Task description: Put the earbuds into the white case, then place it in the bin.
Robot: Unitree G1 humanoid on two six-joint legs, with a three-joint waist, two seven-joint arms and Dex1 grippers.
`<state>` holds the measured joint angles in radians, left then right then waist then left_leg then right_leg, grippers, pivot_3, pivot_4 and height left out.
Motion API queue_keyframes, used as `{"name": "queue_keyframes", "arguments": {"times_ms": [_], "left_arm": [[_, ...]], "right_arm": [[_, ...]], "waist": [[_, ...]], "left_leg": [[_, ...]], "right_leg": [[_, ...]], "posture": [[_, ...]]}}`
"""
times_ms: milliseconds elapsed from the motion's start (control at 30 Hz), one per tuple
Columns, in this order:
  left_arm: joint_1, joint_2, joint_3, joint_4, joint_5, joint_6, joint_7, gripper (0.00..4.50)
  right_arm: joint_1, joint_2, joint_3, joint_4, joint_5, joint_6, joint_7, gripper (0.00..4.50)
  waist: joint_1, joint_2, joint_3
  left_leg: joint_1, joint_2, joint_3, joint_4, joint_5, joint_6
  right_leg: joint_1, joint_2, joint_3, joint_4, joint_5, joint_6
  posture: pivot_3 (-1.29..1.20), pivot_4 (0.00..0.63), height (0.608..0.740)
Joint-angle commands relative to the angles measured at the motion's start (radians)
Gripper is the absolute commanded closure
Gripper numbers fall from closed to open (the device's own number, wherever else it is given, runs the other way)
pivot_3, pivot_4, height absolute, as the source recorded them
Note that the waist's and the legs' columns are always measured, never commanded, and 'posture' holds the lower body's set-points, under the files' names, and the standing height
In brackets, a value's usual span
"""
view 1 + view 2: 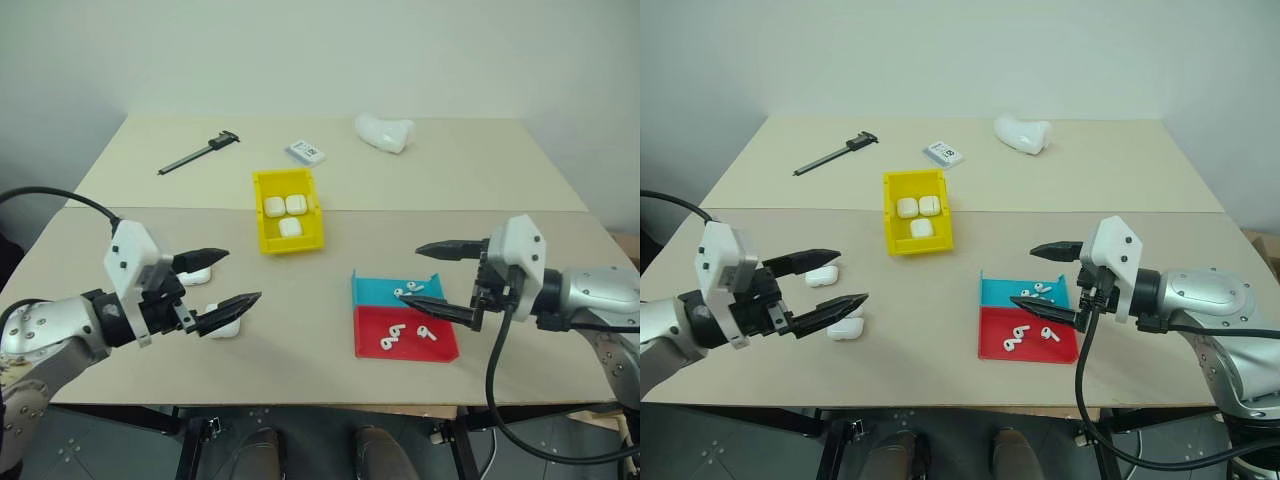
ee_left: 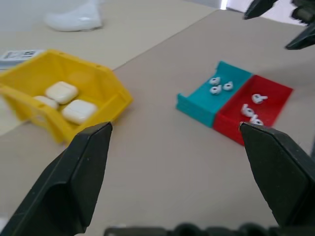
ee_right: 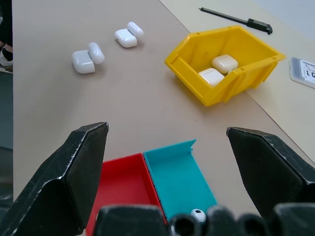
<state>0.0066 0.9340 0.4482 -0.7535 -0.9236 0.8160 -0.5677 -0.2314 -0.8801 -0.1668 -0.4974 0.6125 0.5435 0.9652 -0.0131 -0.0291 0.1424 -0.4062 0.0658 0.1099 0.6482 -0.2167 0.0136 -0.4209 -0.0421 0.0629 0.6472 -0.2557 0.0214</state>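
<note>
**Inspector:** Where did the task's items lie on the bench point(image 1: 420, 190)?

**Assessor:** The bin point(image 1: 288, 209), yellow, stood near the bench's middle with three closed white cases inside. Two more of the white cases point(image 3: 84, 58) lay open on the robot's left side, one point(image 1: 821, 276) farther from the near edge than the other point(image 1: 845, 327). The earbuds point(image 2: 218, 85) were split between two shallow trays standing side by side on the robot's right: three in the blue tray point(image 1: 372, 290), three in the red tray point(image 1: 440, 347).

**Inspector:** And the left gripper point(image 1: 225, 278)?

**Assessor:** Its fingers point(image 1: 235, 305) were spread wide and gripped nothing. The head views set the two open cases just behind those fingers, one by each tip; contact could not be confirmed. The left wrist view showed both fingers parted over bare bench, with the bin and trays well beyond.

**Inspector:** The right gripper point(image 1: 432, 280)?

**Assessor:** Likewise spread wide and empty. It was raised over the trays, one fingertip point(image 1: 1032, 304) crossing in front of the blue tray's earbuds in the head view, apart from them.

**Inspector:** Other items noted?

**Assessor:** A black caliper point(image 1: 198, 152), a flat white-and-grey box point(image 1: 305, 151) and a lumpy white object point(image 1: 384, 132) lay at the far side, well apart from both grippers.
</note>
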Motion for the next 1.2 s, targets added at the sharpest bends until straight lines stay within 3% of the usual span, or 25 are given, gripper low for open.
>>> {"name": "queue_keyframes", "arguments": {"times_ms": [33,133,300,433,567,1200], "left_arm": [[-0.043,0.079,-0.006,-0.050,-0.008,0.121,0.113,0.00],[-0.127,0.243,-0.044,0.007,-0.190,0.370,0.129,0.00],[-0.274,0.286,-0.090,0.121,-0.338,0.565,0.295,0.00],[-0.442,0.256,-0.167,0.266,-0.438,0.698,0.437,0.00],[-0.578,0.214,-0.250,0.429,-0.433,0.794,0.593,0.00],[-0.987,0.046,-0.559,1.079,-0.655,0.798,1.254,0.00]], "right_arm": [[-0.041,0.005,0.010,0.005,0.004,-0.001,-0.004,0.04],[-0.039,0.006,0.013,-0.002,0.010,0.004,-0.009,0.04],[-0.008,0.020,0.018,-0.028,0.012,0.007,-0.034,0.04],[0.006,0.035,0.026,-0.040,0.008,0.007,-0.050,0.04],[0.021,0.048,0.031,-0.054,0.010,0.007,-0.066,0.04],[0.055,0.170,0.123,-0.119,-0.044,-0.012,-0.189,0.04]], "waist": [[0.000,0.000,0.000],[0.000,-0.001,0.001],[0.000,-0.002,0.002],[0.001,-0.003,0.002],[0.001,-0.003,0.002],[0.005,-0.004,0.002]], "left_leg": [[0.000,0.000,0.000,0.000,0.000,0.000],[0.001,0.001,0.000,0.000,0.000,0.000],[0.001,0.000,0.001,-0.002,0.000,0.000],[0.001,-0.001,0.000,-0.002,0.000,0.000],[0.001,-0.001,0.000,-0.002,0.000,0.000],[0.000,-0.002,-0.001,-0.002,0.002,-0.003]], "right_leg": [[0.000,0.000,0.000,0.000,0.000,0.000],[-0.001,0.001,0.000,0.001,0.000,0.000],[-0.001,0.000,0.001,0.000,0.000,0.000],[0.000,0.000,0.000,0.001,0.000,0.000],[-0.001,0.000,0.001,0.000,0.000,0.000],[-0.001,0.000,0.000,0.002,0.000,0.000]], "posture": [[0.00,0.150,0.740],[0.00,0.150,0.740],[0.00,0.150,0.740],[0.00,0.150,0.740],[0.00,0.150,0.740],[0.00,0.150,0.740]]}}
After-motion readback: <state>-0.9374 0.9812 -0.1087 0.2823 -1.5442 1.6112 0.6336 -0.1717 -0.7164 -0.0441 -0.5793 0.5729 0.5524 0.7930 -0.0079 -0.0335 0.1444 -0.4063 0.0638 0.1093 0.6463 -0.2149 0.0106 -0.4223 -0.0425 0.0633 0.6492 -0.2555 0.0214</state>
